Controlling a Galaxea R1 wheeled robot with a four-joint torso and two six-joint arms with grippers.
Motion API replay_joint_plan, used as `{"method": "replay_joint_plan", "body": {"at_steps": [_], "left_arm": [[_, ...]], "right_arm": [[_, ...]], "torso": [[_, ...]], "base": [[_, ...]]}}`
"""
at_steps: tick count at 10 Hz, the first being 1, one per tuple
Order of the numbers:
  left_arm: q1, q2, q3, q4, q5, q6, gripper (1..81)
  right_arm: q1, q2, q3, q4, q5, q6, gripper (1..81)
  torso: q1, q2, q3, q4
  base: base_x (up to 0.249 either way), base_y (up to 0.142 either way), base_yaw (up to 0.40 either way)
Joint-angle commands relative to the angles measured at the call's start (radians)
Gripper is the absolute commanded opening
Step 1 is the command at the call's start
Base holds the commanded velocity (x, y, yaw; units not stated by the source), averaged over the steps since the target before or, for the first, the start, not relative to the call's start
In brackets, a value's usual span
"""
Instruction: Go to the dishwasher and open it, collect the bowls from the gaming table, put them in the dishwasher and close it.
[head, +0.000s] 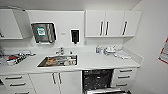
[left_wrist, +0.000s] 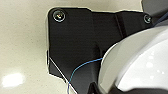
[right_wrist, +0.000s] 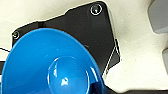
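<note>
Bright, even indoor light across a soft, blocky, wide-angle kitchen scene.
The white countertop (head: 100, 61) and white wall cupboards (head: 112, 23) look nearly washed out, and lines bow toward the edges around the steel sink basin (head: 58, 60). The open dark dishwasher cavity (head: 97, 79) below the countertop lies in shadow. Glare spots sit on the glossy white bowl (left_wrist: 140, 65), the shiny blue bowl (right_wrist: 50, 67) and the pale speckled floor (left_wrist: 15, 80); both bowls are blurred.

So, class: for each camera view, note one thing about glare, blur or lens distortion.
Head view: soft all over, the worktop edge bowing from the wide lens. Left wrist view: a bright glare patch on the floor, pale sheen on the white bowl. Right wrist view: a small highlight inside the blue bowl.
</note>
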Motion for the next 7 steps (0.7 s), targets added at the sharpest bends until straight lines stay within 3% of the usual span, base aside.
{"method": "replay_joint_plan", "body": {"at_steps": [1, 7], "left_arm": [[-0.057, -0.009, 0.0, 0.0, 0.029, -0.002, 1.0], [-0.057, -0.008, 0.0, 0.0, 0.029, 0.0, 1.0]], "right_arm": [[0.055, -0.015, 0.001, -0.007, -0.045, -0.003, 1.0], [0.053, -0.015, 0.001, -0.014, -0.053, -0.003, 1.0]], "torso": [[0.0, 0.0, 0.0, 0.0], [0.0, 0.0, 0.0, 0.0]], "base": [[0.132, 0.0, 0.0], [0.134, 0.0, 0.0]]}}
